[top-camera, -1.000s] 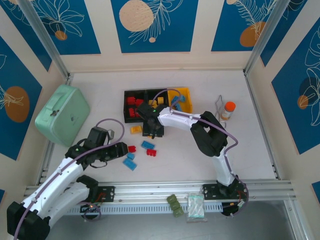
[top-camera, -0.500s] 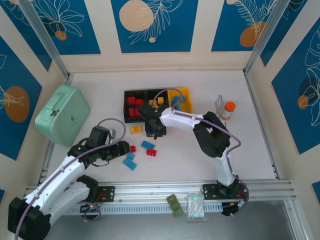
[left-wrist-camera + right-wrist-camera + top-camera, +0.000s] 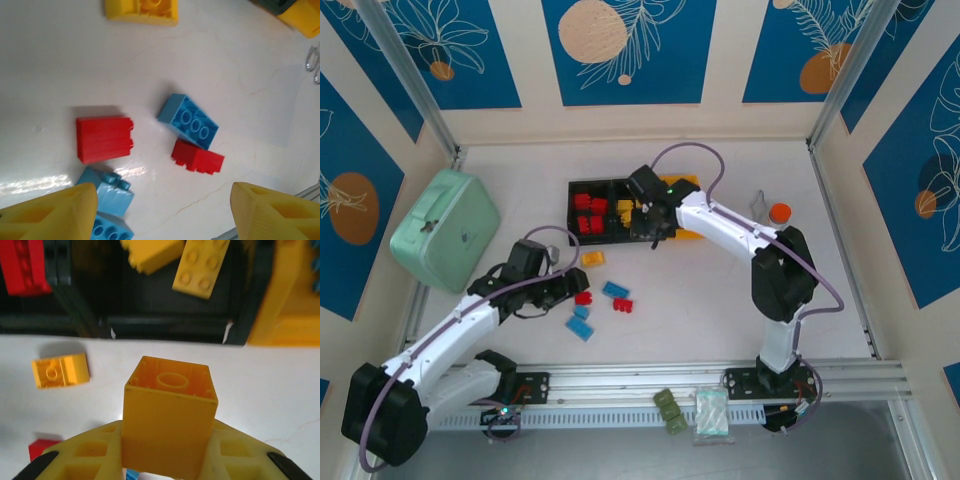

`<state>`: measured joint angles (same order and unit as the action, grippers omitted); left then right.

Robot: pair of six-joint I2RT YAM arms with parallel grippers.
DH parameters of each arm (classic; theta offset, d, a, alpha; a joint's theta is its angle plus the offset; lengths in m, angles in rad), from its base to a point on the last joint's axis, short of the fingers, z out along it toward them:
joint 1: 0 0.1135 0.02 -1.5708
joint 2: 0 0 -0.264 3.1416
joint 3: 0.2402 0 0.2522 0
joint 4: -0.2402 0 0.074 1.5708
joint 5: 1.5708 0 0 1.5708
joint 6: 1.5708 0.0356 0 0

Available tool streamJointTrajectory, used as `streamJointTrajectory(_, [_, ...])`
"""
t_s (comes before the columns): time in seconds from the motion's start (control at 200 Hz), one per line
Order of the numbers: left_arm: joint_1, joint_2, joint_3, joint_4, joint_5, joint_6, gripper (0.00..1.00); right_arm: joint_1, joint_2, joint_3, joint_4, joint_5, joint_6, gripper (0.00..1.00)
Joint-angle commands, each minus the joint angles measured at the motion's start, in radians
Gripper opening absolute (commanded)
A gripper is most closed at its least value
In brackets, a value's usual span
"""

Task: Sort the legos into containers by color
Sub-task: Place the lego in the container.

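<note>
Tabletop [image 3: 690,300]: white and glossy, with blue flower panels on the walls around it.
Mint-green case [image 3: 445,228]: at far left, well apart from the legos.
Left fingers [image 3: 47,212]: spread wide, grasping nothing, low over the tabletop.
Loose legos: one red lego [image 3: 104,139], one blue lego [image 3: 188,121] and a second red one [image 3: 198,156] lie ahead of the left fingers, in the gap between them, not touched. One yellow lego [image 3: 592,258] lies farther away, near the containers.
Containers [image 3: 571,215]: three bins in a row; red legos [image 3: 585,205] in the left black bin, yellow ones [image 3: 202,267] in the middle black bin.
Right fingers [image 3: 85,455]: clenched on a yellow brick [image 3: 170,412], its hollow side toward the wrist camera, just before the near wall of the black bins.
Orange-capped bottle [image 3: 778,213]: at the right.
</note>
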<state>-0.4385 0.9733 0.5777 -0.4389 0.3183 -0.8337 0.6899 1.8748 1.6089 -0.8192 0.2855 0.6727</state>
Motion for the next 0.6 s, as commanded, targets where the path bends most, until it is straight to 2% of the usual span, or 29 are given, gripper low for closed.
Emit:
streamJointTrajectory(0.0, [-0.008,0.024,0.066,0.045,0.004,-0.013,0.70,-0.037,0.053,0.103,-0.043,-0.035,-0.064,0.26])
streamJointTrajectory(0.25, [-0.014,0.086,0.103,0.078,0.004,-0.028,0.70,-0.089,0.228,0.353,-0.110,-0.055,-0.103,0.27])
streamJointTrajectory(0.595, [-0.020,0.061,0.089,0.060,-0.013,-0.038,0.70,-0.143,0.504,0.732,-0.208,-0.104,-0.087,0.29])
